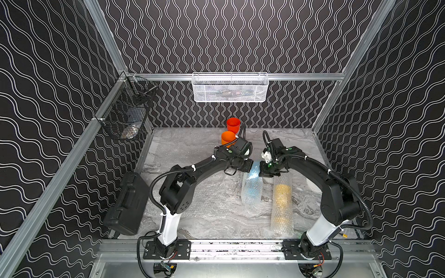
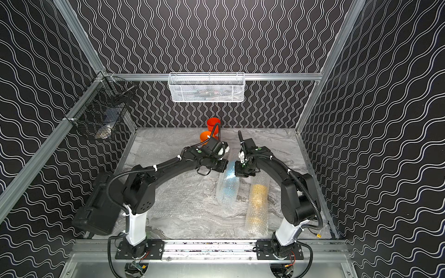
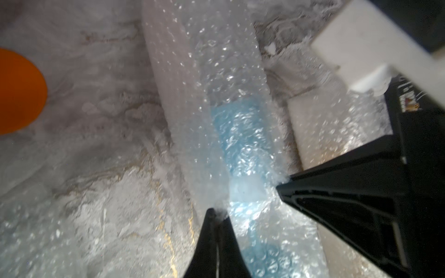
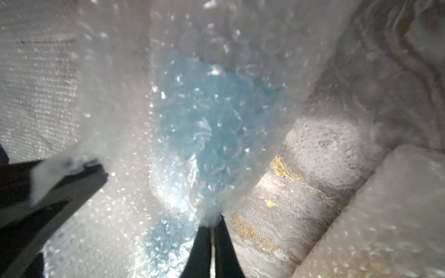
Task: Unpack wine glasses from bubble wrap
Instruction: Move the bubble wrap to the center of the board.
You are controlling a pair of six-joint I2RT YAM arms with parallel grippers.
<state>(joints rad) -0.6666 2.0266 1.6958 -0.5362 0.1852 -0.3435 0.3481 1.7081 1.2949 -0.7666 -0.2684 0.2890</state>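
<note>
The rear goblet (image 1: 233, 124) stands at the back of the table (image 1: 301, 140), the front goblet (image 1: 227, 138) just before it; the bubble wrap tube (image 1: 252, 190) lies mid-table, its far end between the left gripper (image 1: 251, 166) and the right gripper (image 1: 260, 172); the second tube (image 1: 282, 204) lies just right of it.

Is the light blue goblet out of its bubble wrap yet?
No, wrapped. The light blue goblet shows only blurred through its bubble wrap tube; left hand and right hand pinch the tube's edges.
</note>
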